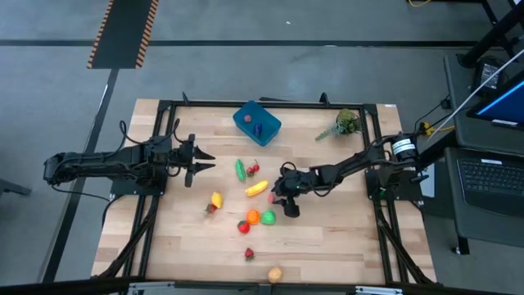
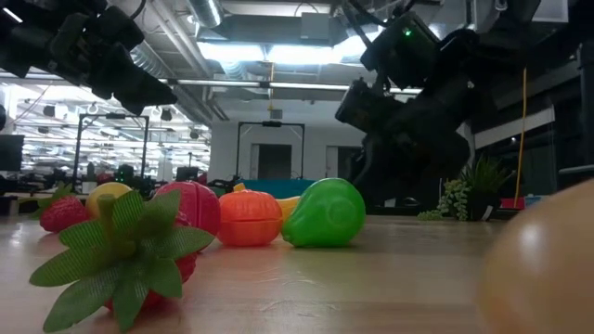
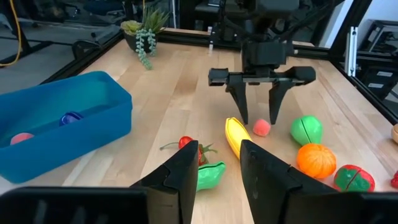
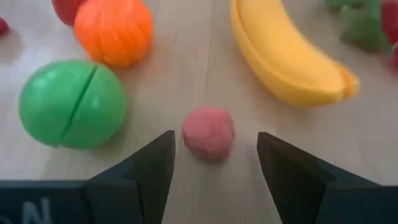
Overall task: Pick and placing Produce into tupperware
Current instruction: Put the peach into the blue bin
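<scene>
The blue tupperware (image 1: 256,123) sits near the table's far edge with a red piece and a purple piece inside (image 3: 65,118). Toy produce lies scattered mid-table: a yellow banana (image 1: 256,188), an orange (image 1: 253,216), a green apple (image 1: 268,217), and a small pink ball (image 4: 208,132). My right gripper (image 4: 214,165) is open and points down, one finger on either side of the pink ball (image 3: 262,127) without touching it. My left gripper (image 1: 201,161) is open and hovers left of the produce.
A grey-green plant sprig (image 1: 346,123) stands at the far right. A green pepper (image 1: 240,170), cherries (image 1: 253,169), a yellow piece (image 1: 216,199), a red tomato (image 1: 243,227), a strawberry (image 1: 249,254) and a tan piece (image 1: 275,274) lie around. Black frame rails (image 1: 270,103) border the table.
</scene>
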Controlling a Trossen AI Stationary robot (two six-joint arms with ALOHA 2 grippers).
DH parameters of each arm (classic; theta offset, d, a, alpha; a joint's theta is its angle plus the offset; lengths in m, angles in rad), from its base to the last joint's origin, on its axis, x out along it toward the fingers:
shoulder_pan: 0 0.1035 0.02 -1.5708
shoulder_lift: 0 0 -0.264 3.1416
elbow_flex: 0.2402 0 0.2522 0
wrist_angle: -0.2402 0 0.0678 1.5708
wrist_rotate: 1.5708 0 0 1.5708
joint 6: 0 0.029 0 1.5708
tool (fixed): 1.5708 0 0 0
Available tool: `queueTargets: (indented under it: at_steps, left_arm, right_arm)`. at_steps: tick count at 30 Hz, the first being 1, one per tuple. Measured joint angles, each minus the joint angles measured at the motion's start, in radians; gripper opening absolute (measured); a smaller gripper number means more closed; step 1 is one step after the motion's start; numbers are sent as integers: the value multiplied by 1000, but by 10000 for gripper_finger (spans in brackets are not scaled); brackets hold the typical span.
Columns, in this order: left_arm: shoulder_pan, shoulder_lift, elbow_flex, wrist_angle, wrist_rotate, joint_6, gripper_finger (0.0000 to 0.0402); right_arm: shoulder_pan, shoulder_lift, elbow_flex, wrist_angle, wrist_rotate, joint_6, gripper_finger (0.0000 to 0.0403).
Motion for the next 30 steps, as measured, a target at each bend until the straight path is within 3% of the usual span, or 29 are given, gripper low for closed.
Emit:
queueTargets:
  at_steps: [20,30]
  left_arm:
    - [0,0,0,0,0,0,91]
    - [0,0,0,0,0,0,79]
  right_arm:
    - [0,42,-1,80,1,-1,225]
    - [0,42,-1,79,-31,2,132]
